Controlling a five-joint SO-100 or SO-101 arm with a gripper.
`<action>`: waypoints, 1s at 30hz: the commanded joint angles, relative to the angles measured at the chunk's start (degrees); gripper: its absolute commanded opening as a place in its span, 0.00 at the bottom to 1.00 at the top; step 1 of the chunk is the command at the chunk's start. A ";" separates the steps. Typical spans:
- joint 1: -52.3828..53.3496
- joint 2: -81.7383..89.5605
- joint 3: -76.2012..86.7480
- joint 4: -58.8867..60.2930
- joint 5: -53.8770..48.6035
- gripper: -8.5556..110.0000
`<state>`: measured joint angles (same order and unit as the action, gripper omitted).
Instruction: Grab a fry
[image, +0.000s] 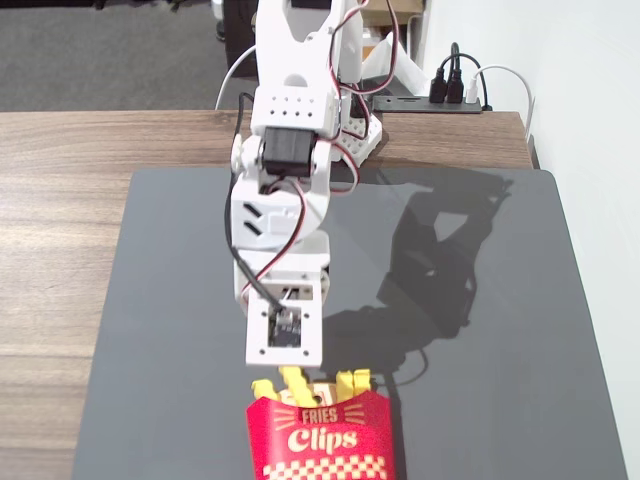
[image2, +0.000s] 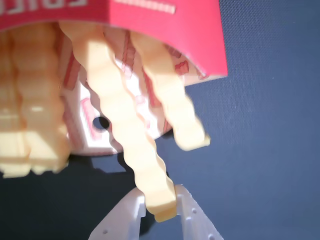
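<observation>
The red "FRIES Clips" carton stands at the near edge of the dark mat with several yellow crinkle-cut fries sticking out of its top. In the wrist view the carton fills the top, and one long fry runs from it down to my white gripper. The fry's tip sits between the two jaws and touches both; its other end is still in the carton. In the fixed view my gripper is mostly hidden under the wrist block, right over the fry.
Other matching fries lie beside the held one: one to its right and a thick bunch at the left. The dark mat lies on a wooden table. A power strip sits to the right of the arm's base.
</observation>
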<state>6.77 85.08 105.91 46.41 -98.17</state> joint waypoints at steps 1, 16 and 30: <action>-0.44 6.59 2.90 0.26 -0.35 0.08; -0.70 23.29 22.15 -0.53 9.23 0.08; 1.41 38.58 32.96 4.92 17.40 0.08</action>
<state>7.73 119.53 137.72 50.27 -81.12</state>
